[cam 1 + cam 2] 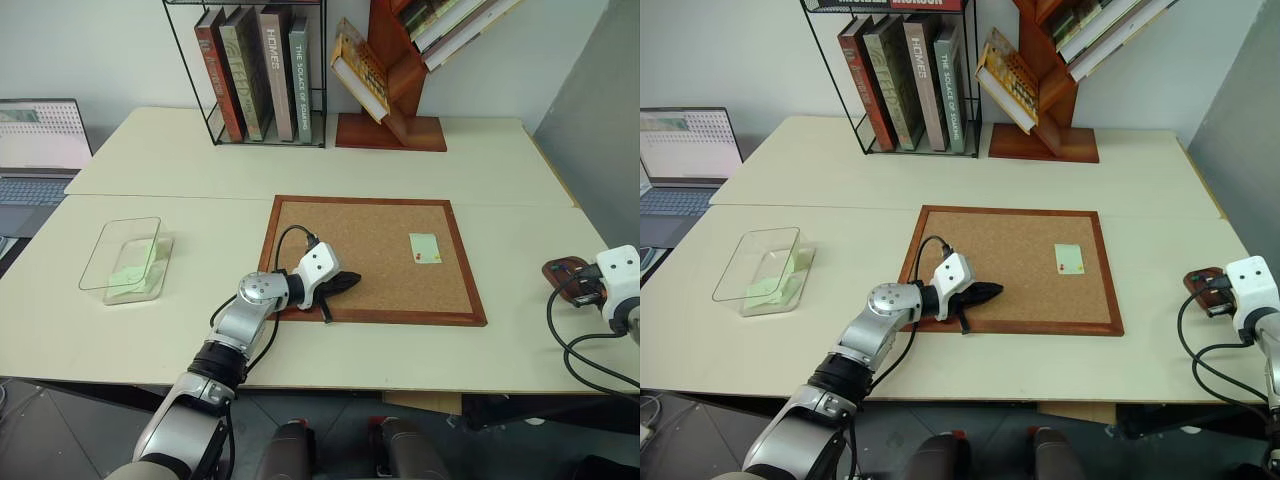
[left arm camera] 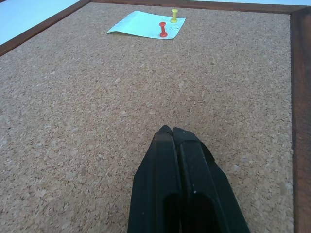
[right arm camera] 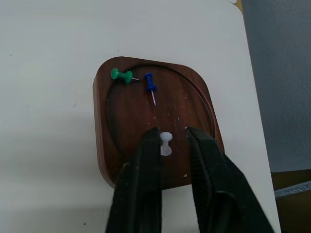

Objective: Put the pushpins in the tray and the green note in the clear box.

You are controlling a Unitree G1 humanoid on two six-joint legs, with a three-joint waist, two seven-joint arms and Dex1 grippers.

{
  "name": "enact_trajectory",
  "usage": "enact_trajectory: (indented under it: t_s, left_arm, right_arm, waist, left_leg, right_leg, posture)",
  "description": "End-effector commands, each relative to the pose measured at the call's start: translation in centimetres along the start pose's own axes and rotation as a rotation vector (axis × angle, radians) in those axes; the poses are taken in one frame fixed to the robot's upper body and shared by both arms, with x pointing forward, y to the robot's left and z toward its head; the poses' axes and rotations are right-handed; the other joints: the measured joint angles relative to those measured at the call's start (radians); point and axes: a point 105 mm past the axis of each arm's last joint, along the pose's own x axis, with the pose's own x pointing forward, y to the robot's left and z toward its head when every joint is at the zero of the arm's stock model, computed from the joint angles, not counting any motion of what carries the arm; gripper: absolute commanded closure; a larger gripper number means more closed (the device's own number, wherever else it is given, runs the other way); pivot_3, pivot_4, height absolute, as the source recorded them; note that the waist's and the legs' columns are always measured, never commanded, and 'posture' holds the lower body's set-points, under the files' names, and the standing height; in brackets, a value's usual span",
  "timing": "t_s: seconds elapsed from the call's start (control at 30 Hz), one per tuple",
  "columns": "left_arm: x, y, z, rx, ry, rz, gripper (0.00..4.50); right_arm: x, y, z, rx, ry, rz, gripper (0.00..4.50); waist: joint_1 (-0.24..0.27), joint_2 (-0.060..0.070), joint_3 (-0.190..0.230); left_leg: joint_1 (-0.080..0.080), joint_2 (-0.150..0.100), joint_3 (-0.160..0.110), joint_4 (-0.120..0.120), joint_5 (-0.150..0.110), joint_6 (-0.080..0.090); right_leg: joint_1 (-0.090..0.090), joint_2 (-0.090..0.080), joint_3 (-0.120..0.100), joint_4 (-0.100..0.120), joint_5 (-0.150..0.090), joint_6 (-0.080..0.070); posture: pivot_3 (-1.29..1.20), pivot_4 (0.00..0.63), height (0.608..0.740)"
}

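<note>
- Lying in the tray (image 3: 109, 150) are three pushpins (image 3: 166, 143), under the parted right pincer (image 3: 172, 137).
- Two pins and the green note (image 2: 146, 23) are left on the corkboard (image 2: 73, 121); the left pincer (image 2: 171, 132) is clenched empty.

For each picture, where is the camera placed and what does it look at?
Head, both eyes: look forward and down at the table, the corkboard and both arms.
Left wrist: looks along the shut left tool over cork to the green note.
Right wrist: looks down past the open right tool into the tray.
Shared: head and left wrist both show the note.
</note>
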Motion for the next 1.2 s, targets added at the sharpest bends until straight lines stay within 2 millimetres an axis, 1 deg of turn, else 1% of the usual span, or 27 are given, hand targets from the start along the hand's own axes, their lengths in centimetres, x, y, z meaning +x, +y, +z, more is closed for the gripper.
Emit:
enact_trajectory:
  t_s: [0.03, 0.07, 0.17, 0.23, 0.27, 0.33, 0.37, 0.4, 0.47, 0.6, 0.67, 0.73, 0.77, 0.83, 0.93, 1.1, 1.2]
  left_arm:
    - [0.3, -0.7, -1.3, -0.013, 0.048, -0.023, 4.5]
    - [0.3, -0.7, -1.3, -0.013, 0.048, -0.023, 4.5]
    - [0.3, -0.7, -1.4, -0.014, 0.049, -0.023, 4.5]
    - [0.3, -0.7, -1.4, -0.016, 0.049, -0.024, 4.5]
    - [0.3, -0.7, -1.4, -0.016, 0.049, -0.024, 4.5]
    - [0.3, -0.7, -1.4, -0.016, 0.048, -0.025, 4.5]
    - [0.3, -0.7, -1.4, -0.016, 0.048, -0.025, 4.5]
    - [0.3, -0.7, -1.4, -0.017, 0.048, -0.025, 4.5]
    - [0.3, -0.7, -1.4, -0.017, 0.048, -0.027, 4.5]
    - [0.4, -0.8, -1.4, -0.016, 0.047, -0.038, 4.5]
    - [0.4, -0.8, -1.4, -0.017, 0.047, -0.038, 4.5]
    - [0.5, -0.8, -1.3, -0.015, 0.045, -0.038, 4.5]
    - [0.6, -0.8, -1.3, -0.014, 0.045, -0.038, 4.5]
    - [0.6, -0.8, -1.2, -0.013, 0.044, -0.037, 4.5]
    - [0.6, -0.7, -1.2, -0.012, 0.043, -0.035, 4.5]
    - [0.4, -0.7, -1.3, -0.012, 0.045, -0.028, 4.5]
    - [0.4, -0.7, -1.3, -0.014, 0.045, -0.024, 4.5]
  right_arm:
    - [-0.4, -0.7, 0.9, 0.009, -0.033, -0.009, 2.52]
    - [-0.4, -0.7, 0.9, 0.014, -0.035, -0.006, 2.43]
    - [-0.5, -0.8, 1.2, 0.028, -0.048, -0.008, 1.74]
    - [-0.7, -1.3, 1.9, 0.053, -0.083, -0.016, 1.35]
    - [-0.9, -1.5, 2.3, 0.06, -0.1, -0.019, 1.35]
    - [-1.4, -1.7, 3.8, 0.083, -0.166, -0.006, 1.35]
    - [-1.7, -1.5, 4.6, 0.094, -0.207, 0.016, 1.35]
    - [-1.9, -1.0, 5.4, 0.113, -0.246, 0.054, 1.35]
    - [-2.5, 1.1, 6.7, 0.14, -0.319, 0.168, 1.35]
    - [-3.5, 6.4, 8.7, 0.098, -0.439, 0.341, 1.35]
    - [-3.5, 8.8, 9.7, 0.121, -0.489, 0.397, 1.35]
    - [-2.7, 11.8, 10.6, 0.16, -0.531, 0.451, 1.35]
    - [-2.4, 12.6, 10.9, 0.17, -0.538, 0.465, 1.35]
    - [-1.5, 13.9, 10.9, 0.187, -0.53, 0.477, 1.35]
    - [-0.3, 15.3, 10.9, 0.192, -0.517, 0.482, 1.35]
    - [0.9, 16.4, 10.9, 0.18, -0.498, 0.498, 1.35]
    - [1.2, 16.4, 10.7, 0.181, -0.494, 0.492, 1.35]
  waist:
    - [0.0, 0.0, 0.0]
    - [0.0, 0.0, 0.0]
    - [0.0, 0.0, 0.0]
    - [0.0, 0.0, 0.0]
    - [0.0, 0.001, 0.0]
    - [0.0, 0.001, -0.001]
    - [0.0, 0.001, -0.001]
    - [0.0, 0.001, -0.001]
    - [0.0, 0.001, -0.001]
    - [0.0, 0.001, -0.001]
    - [0.0, 0.001, -0.001]
    - [0.0, 0.001, -0.001]
    - [-0.002, 0.001, -0.001]
    - [0.0, 0.002, -0.001]
    - [0.004, 0.001, -0.001]
    - [0.004, 0.002, -0.001]
    - [0.003, 0.002, -0.001]
  left_leg:
    - [0.0, 0.0, 0.0, 0.0, 0.0, 0.0]
    - [0.0, 0.0, 0.0, 0.0, 0.0, 0.0]
    - [0.0, 0.0, 0.0, 0.0, 0.0, 0.0]
    - [0.0, 0.0, 0.0, 0.0, 0.0, 0.0]
    - [0.0, 0.0, 0.0, 0.0, 0.0, 0.0]
    - [0.0, 0.0, 0.0, 0.0, 0.0, 0.0]
    - [0.0, 0.0, 0.0, 0.0, 0.0, 0.0]
    - [0.0, 0.0, 0.0, 0.0, 0.0, 0.0]
    - [0.0, 0.0, 0.0, 0.0, 0.0, 0.0]
    - [0.0, 0.001, -0.002, 0.0, 0.0, 0.0]
    - [0.0, 0.002, -0.003, 0.0, 0.0, 0.0]
    - [0.0, 0.001, -0.003, 0.0, 0.0, 0.0]
    - [0.0, 0.001, -0.003, 0.0, 0.0, 0.0]
    - [0.0, 0.001, -0.002, 0.001, 0.0, 0.0]
    - [0.0, 0.0, -0.002, 0.001, 0.0, 0.0]
    - [0.0, 0.0, -0.002, 0.0, 0.0, 0.001]
    - [0.0, 0.0, -0.002, 0.0, 0.0, 0.001]
  right_leg:
    - [0.0, 0.0, 0.0, 0.0, 0.0, 0.0]
    - [0.0, 0.0, 0.0, 0.0, 0.0, 0.0]
    - [0.0, 0.0, 0.0, 0.0, 0.0, 0.0]
    - [0.0, 0.0, 0.0, 0.0, 0.0, 0.0]
    - [0.0, 0.0, 0.0, 0.0, 0.0, 0.0]
    - [0.0, 0.0, 0.0, 0.0, 0.0, 0.0]
    - [0.0, 0.0, 0.0, 0.0, 0.0, 0.0]
    - [0.0, 0.0, 0.0, 0.0, 0.0, 0.0]
    - [0.0, 0.0, 0.0, 0.0, 0.0, 0.0]
    - [0.001, 0.002, -0.001, 0.0, 0.0, 0.0]
    - [0.002, 0.003, -0.001, -0.001, 0.0, 0.0]
    - [0.001, 0.003, -0.001, -0.001, 0.0, 0.0]
    - [0.001, 0.003, -0.001, -0.001, 0.0, 0.0]
    - [0.001, 0.003, -0.001, -0.001, 0.0, 0.001]
    - [0.001, 0.003, -0.001, -0.001, 0.0, 0.001]
    - [0.001, 0.002, 0.0, -0.002, 0.001, 0.001]
    - [0.001, 0.002, 0.001, -0.001, 0.001, 0.001]
  posture:
    - [0.0, 0.15, 0.74]
    - [0.0, 0.15, 0.74]
    - [0.0, 0.15, 0.74]
    - [0.0, 0.15, 0.74]
    - [0.0, 0.15, 0.74]
    - [0.0, 0.15, 0.74]
    - [0.0, 0.15, 0.74]
    - [0.0, 0.15, 0.74]
    - [0.0, 0.15, 0.74]
    - [0.0, 0.15, 0.74]
    - [0.0, 0.15, 0.74]
    - [0.0, 0.15, 0.74]
    - [0.0, 0.15, 0.74]
    - [0.0, 0.15, 0.74]
    - [0.0, 0.15, 0.74]
    - [0.0, 0.15, 0.74]
    - [0.0, 0.15, 0.74]
